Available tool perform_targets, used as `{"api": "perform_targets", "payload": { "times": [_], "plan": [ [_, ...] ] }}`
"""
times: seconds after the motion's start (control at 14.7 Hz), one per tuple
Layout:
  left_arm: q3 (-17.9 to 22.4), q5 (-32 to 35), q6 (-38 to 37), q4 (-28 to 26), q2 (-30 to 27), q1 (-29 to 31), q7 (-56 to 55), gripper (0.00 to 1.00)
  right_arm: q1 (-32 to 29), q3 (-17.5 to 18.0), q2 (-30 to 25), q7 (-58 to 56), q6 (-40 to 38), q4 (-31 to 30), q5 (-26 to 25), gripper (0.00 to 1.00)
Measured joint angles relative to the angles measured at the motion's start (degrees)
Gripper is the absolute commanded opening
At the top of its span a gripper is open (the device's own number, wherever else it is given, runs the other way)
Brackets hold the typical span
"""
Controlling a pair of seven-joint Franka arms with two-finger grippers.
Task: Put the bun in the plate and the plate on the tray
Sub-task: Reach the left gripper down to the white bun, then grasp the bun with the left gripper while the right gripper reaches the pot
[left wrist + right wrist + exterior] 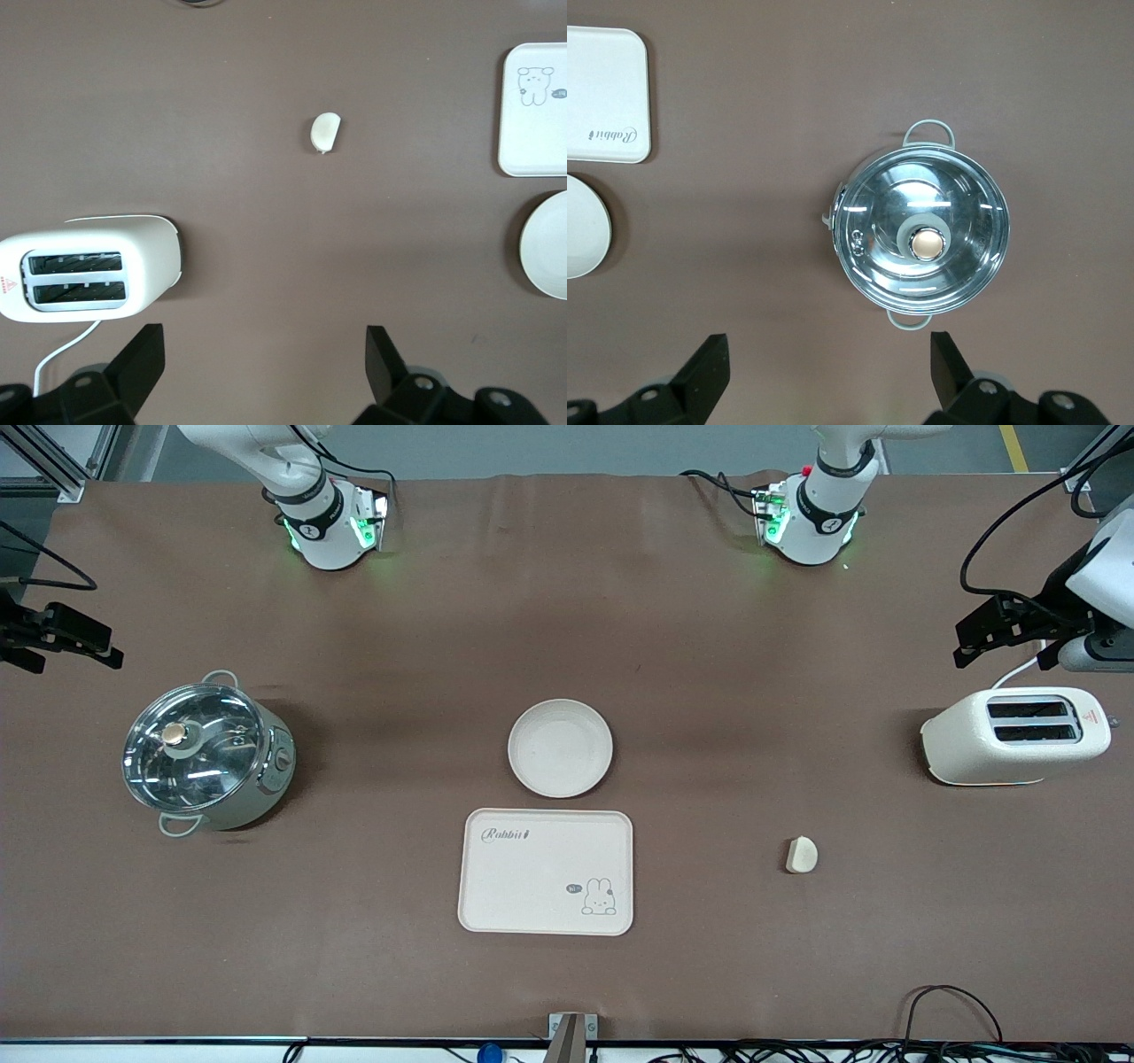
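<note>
The round cream plate (560, 747) lies empty mid-table. The rabbit-print tray (547, 872) lies just nearer to the front camera than the plate and is empty. The small cream bun (801, 855) lies on the table beside the tray, toward the left arm's end. My left gripper (964, 648) hangs open and empty over the table beside the toaster; its wrist view shows its open gripper (264, 354), the bun (325, 132), the tray (536, 133) and the plate (549, 243). My right gripper (84, 646) hangs open and empty beside the pot (205, 753), also seen in its wrist view (829, 359).
A white two-slot toaster (1015, 735) stands at the left arm's end, with its cord. A steel pot with a glass lid (921, 239) stands at the right arm's end. Cables lie along the table edge nearest the front camera.
</note>
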Motion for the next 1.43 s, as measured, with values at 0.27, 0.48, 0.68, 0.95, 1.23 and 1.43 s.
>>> {"api": "perform_targets", "payload": {
  "times": [0.27,0.48,0.68,0.95,1.23,1.43],
  "plan": [
    [-0.84,2.13,-0.09,0.01,0.04,-0.02,0.52,1.00,0.07,0.02,-0.11,0.00,-0.03,0.00,0.00,1.00],
    [-1.81,2.34,-0.74,-1.42,2.18,-0.05,-0.04,1.00,0.29,0.08,-0.19,0.00,-0.03,-0.01,0.00,1.00],
    [-2.21,2.36,6.73,-3.98,13.19,-0.54,-0.09,1.00,1.20,0.22,-0.20,0.00,0.58,-0.04,0.00,1.00],
    [-2.70,2.60,27.32,-3.79,32.03,-1.56,0.81,1.00,1.97,0.24,-0.28,0.00,1.14,0.05,-0.01,1.00],
    [-3.09,3.06,35.72,-2.60,38.33,-1.43,8.42,1.00,1.95,0.17,-0.30,0.01,1.22,0.06,-0.01,1.00],
    [-3.08,3.02,40.04,-3.64,39.40,0.02,9.86,0.98,1.96,0.17,-0.30,0.01,1.23,0.07,-0.01,1.00]
  ]
}}
